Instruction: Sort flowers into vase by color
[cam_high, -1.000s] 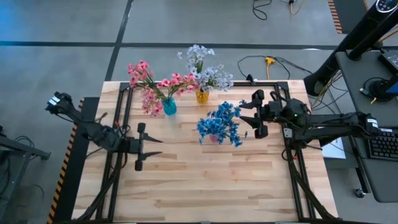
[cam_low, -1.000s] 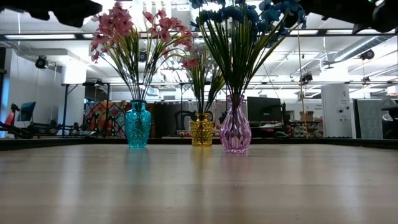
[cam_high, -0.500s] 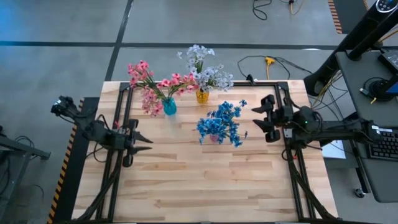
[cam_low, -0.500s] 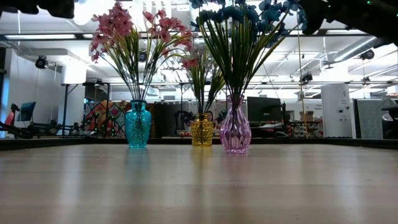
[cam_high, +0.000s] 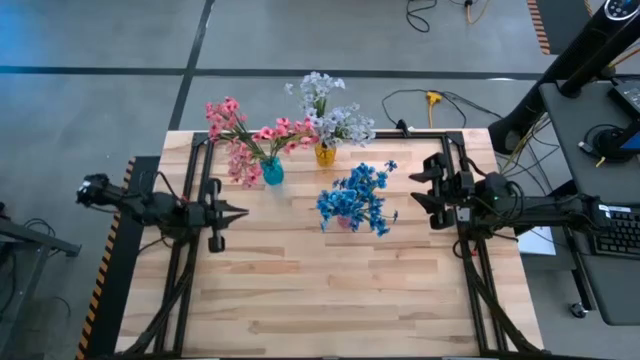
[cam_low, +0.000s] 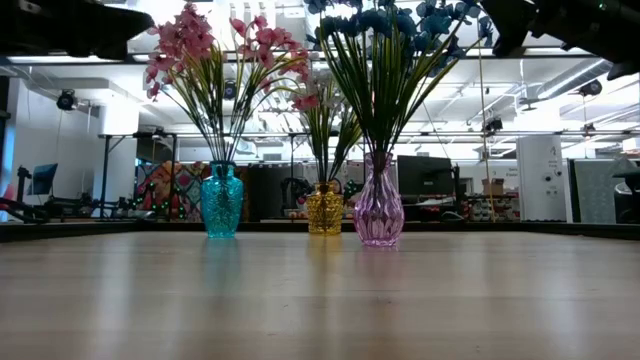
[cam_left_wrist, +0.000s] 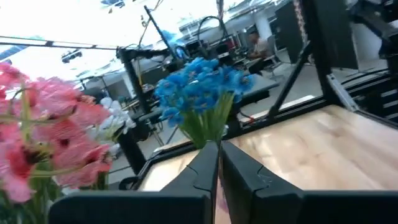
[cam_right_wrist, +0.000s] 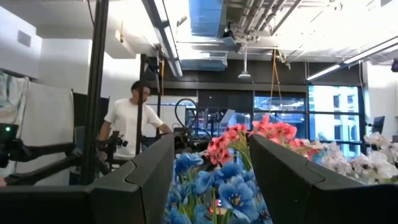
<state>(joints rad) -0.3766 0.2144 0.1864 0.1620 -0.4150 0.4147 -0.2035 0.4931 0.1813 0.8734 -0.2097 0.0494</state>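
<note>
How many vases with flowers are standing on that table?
3. The teal vase with pink flowers stands at the back left, the yellow vase with white flowers at the back middle, and the pink vase with blue flowers nearer the centre.

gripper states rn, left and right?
Left gripper: closed, holding nothing, near the table's left edge.
Right gripper: open, empty, near the right edge.
</note>
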